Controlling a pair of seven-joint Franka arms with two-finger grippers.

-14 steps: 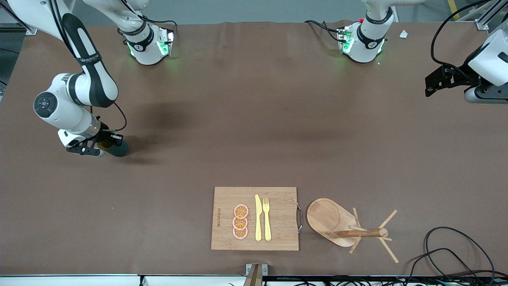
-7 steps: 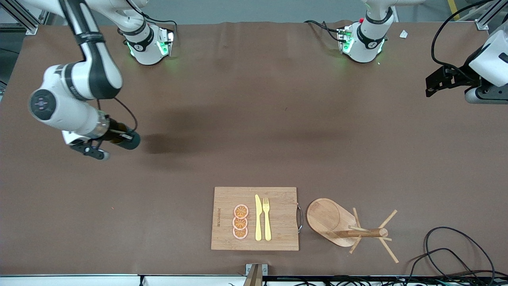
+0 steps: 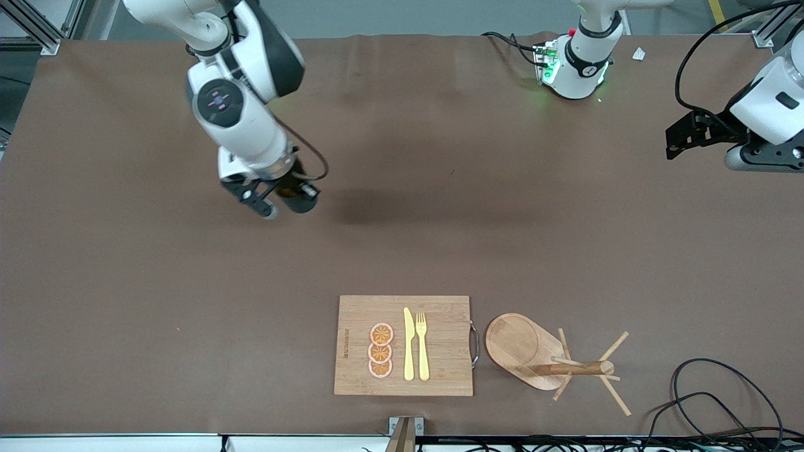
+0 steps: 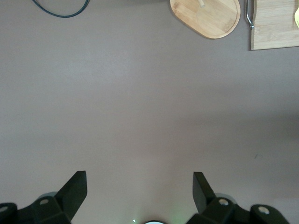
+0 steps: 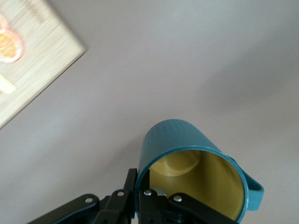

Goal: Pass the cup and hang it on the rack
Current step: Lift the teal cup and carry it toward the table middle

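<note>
Rack [image 3: 546,361] beside cutting board [image 3: 403,345] toward left arm's end, knife [image 3: 408,344], fork [image 3: 422,345], slices [image 3: 380,350] on board

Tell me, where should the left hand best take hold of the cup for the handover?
Probably the ribbed body near the closed bottom, coming from the end away from the right hand. That hand pinches the cup by its rim, so the body sticks out free; the open left hand should leave the handle clear.

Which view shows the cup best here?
The right wrist view: the cup sits low in it, showing ribbed teal side, yellow inside and handle, its rim pinched by the right gripper. The front view shows only a dark shape under that gripper. The left wrist view lacks it.
</note>
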